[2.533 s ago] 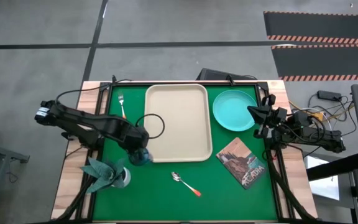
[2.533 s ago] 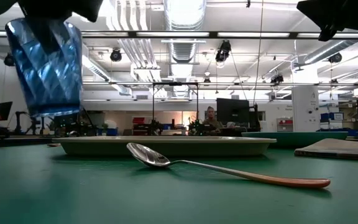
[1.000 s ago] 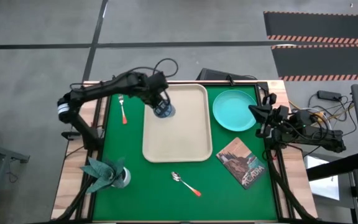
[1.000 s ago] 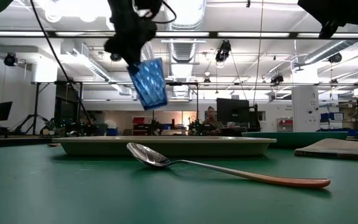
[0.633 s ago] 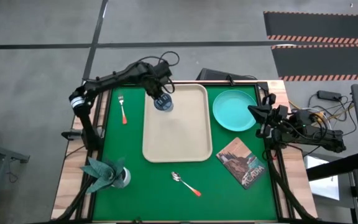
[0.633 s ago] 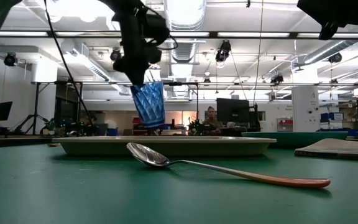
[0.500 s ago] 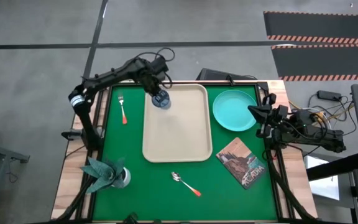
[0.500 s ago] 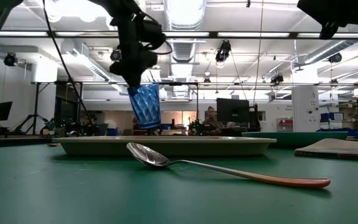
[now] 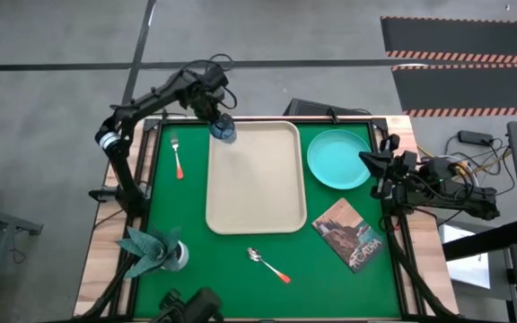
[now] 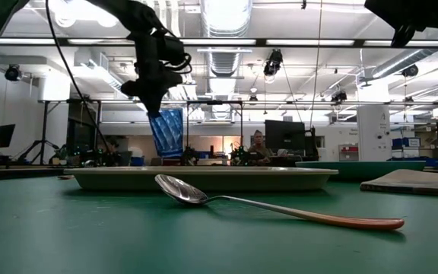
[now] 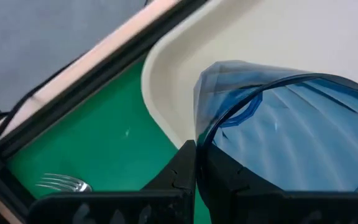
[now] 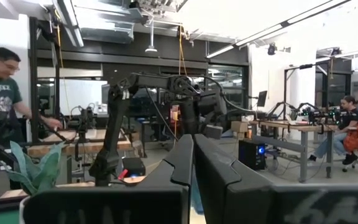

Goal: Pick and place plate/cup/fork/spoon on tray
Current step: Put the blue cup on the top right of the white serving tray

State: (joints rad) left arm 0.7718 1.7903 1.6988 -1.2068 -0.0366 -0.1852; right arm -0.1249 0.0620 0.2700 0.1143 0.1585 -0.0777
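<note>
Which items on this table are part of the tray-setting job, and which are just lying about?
Part of the job:
tray
cup, held by the left gripper over the tray's far left corner
plate
fork
spoon

Lying about:
book
potted plant

The right gripper waits at the table's right edge.

A grey concrete floor [image 9: 52,99] crossed by dark seams surrounds the wooden-edged table [image 9: 97,260], with black mats edged in orange-and-black hazard stripes [image 9: 463,47] beside it. Overhead, long white ceiling lights [image 10: 223,14] and silver ducts [image 10: 154,53] run across an open workshop. A person in a dark shirt [image 12: 2,93] leans over a bench; another sits on a chair [image 12: 347,134].
</note>
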